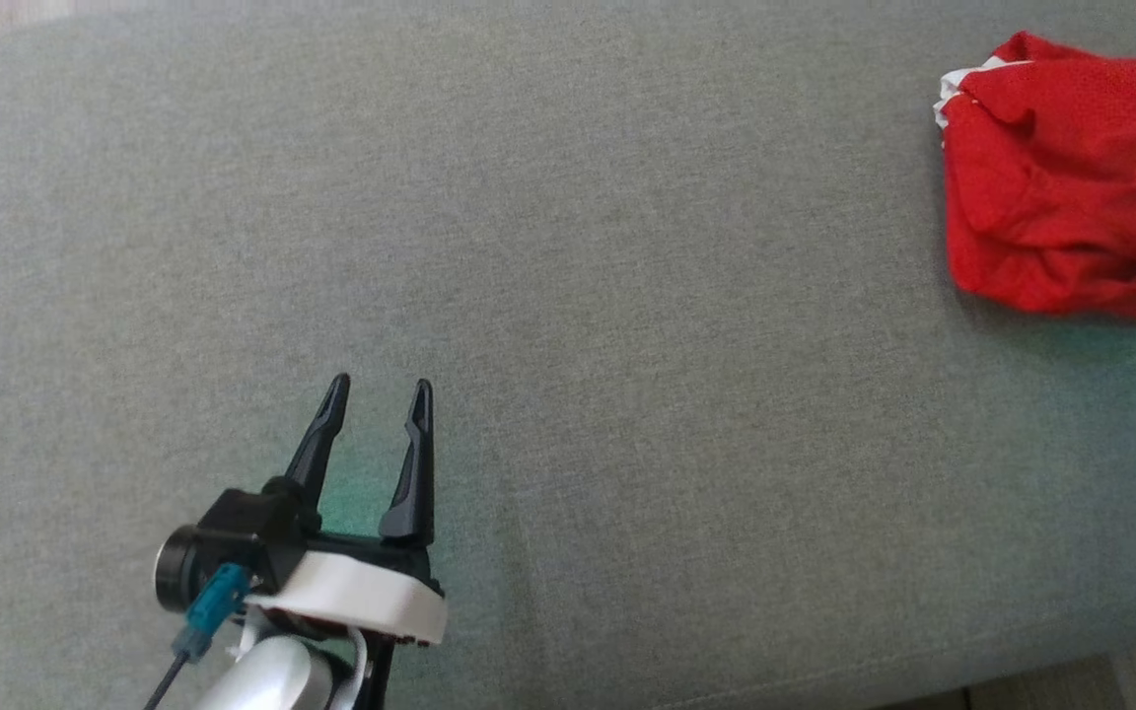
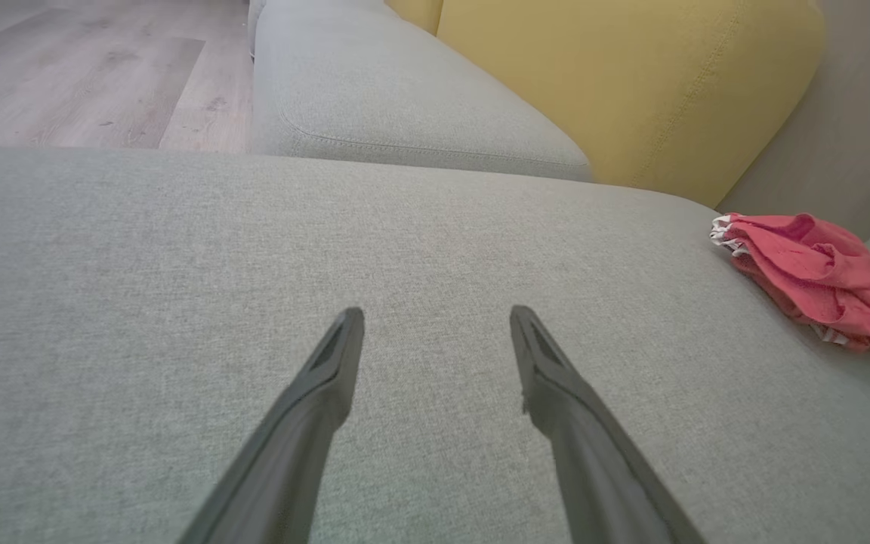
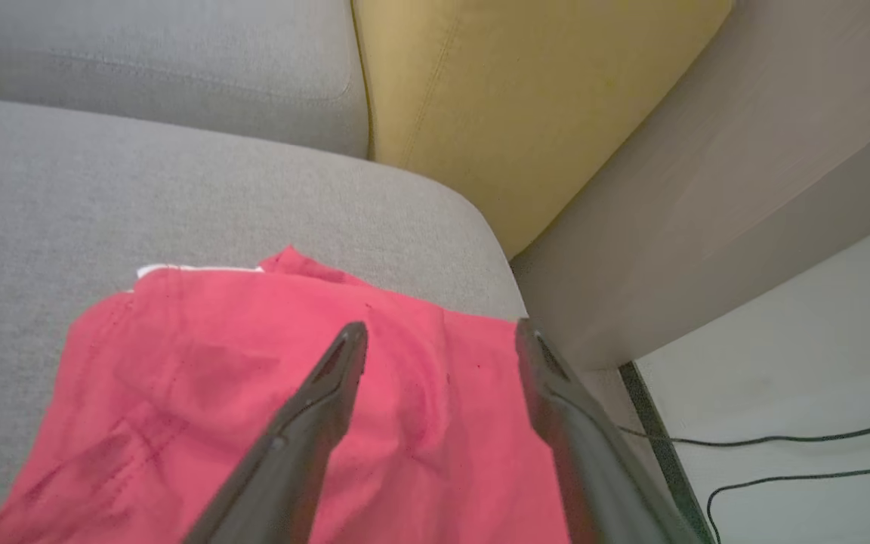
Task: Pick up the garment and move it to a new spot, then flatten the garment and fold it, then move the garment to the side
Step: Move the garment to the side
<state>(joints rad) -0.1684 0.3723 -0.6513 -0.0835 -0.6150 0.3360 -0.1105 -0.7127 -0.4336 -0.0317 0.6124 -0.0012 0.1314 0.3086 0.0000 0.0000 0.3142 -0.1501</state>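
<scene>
The right gripper (image 3: 442, 332) hangs with its two dark fingers spread wide and nothing between them. In its wrist view both tips point down at the red garment (image 3: 254, 393) just beneath. I cannot tell whether they touch the cloth.

The left gripper (image 1: 379, 390) also has its jaws apart and empty. It sits over bare grey sofa seat (image 1: 568, 296) at the near left, fingers pointing toward the far side.

The garment (image 1: 1061, 187) lies at the far right of the seat, close to the seat's right end, as a compact, rumpled bundle with a sliver of white trim at its far left corner. It looks about as wide as it is deep, so it shows no clear long axis to line a grasp up with. From the left gripper (image 2: 436, 317) the garment (image 2: 812, 272) is far off to the right and well apart, with open cushion between them.

The right arm is much the nearer, so any coming move on the cloth is probably its own: straight down for a pinch. The left would need a long reach across the seat.

Past the bundle the seat ends against a yellow cushion (image 3: 480, 91), and pale floor with thin black cables (image 3: 782, 438) lies to the right
</scene>
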